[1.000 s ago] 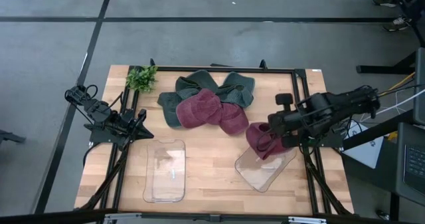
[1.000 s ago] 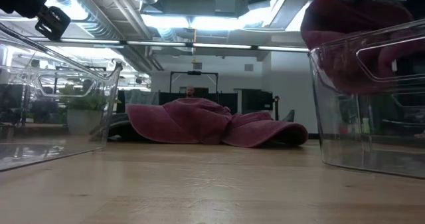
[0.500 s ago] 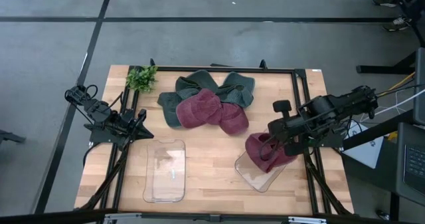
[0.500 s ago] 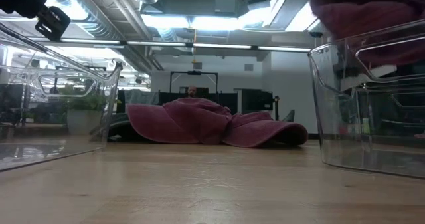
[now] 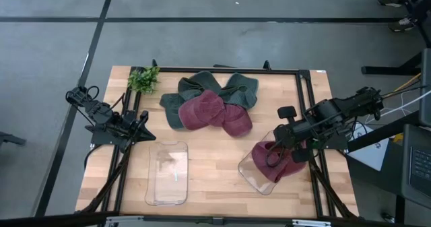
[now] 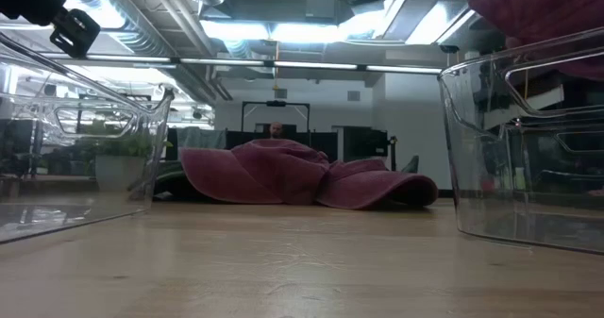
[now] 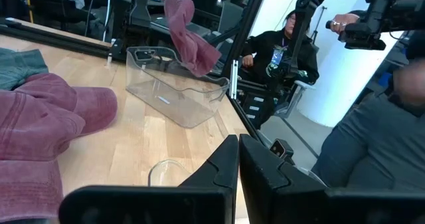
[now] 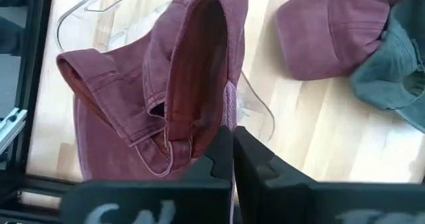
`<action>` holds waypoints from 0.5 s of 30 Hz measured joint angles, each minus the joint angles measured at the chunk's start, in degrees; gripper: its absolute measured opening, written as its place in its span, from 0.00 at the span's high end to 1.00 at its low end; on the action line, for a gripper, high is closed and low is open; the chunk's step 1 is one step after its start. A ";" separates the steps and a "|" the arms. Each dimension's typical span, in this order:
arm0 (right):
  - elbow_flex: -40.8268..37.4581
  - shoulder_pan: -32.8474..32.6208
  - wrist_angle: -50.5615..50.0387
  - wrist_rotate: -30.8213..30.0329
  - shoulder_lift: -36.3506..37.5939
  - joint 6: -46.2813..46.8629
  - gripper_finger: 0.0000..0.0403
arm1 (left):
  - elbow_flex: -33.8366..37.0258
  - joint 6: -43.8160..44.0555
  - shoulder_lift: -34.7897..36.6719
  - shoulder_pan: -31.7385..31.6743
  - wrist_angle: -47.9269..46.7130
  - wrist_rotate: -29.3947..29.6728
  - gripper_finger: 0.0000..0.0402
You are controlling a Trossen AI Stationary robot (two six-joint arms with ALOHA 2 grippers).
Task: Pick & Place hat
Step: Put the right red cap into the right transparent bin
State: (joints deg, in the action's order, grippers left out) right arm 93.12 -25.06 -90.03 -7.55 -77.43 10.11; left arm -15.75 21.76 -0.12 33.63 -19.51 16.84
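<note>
The right gripper point(image 5: 291, 148), clamped on a maroon hat point(image 5: 275, 161), hung over the clear bin point(image 5: 252, 175); placing was underway, with lowering and release judged next.

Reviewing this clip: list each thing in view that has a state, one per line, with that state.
Right gripper: shut on the maroon hat, over the right bin.
Maroon hat: held, hanging above the right bin.
Right bin: upright, nothing resting on its floor in the low view.
Left bin: upright, empty.
Left gripper: shut, holding nothing, waiting at the table's left edge.
Hat pile: maroon and dark green hats heaped on the table.
</note>
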 joint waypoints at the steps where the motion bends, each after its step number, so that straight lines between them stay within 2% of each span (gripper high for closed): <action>1: 0.00 0.00 0.01 0.04 0.00 -0.01 1.00 | 0.00 0.02 -0.02 0.00 -0.02 0.00 0.98; 15: 0.00 0.00 0.01 1.08 0.00 0.40 1.00 | 0.00 0.00 0.00 0.01 -0.01 0.00 0.97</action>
State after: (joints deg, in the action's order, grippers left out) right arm 93.12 -25.06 -90.02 -6.47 -77.43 10.51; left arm -15.75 21.76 -0.12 33.63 -19.52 16.84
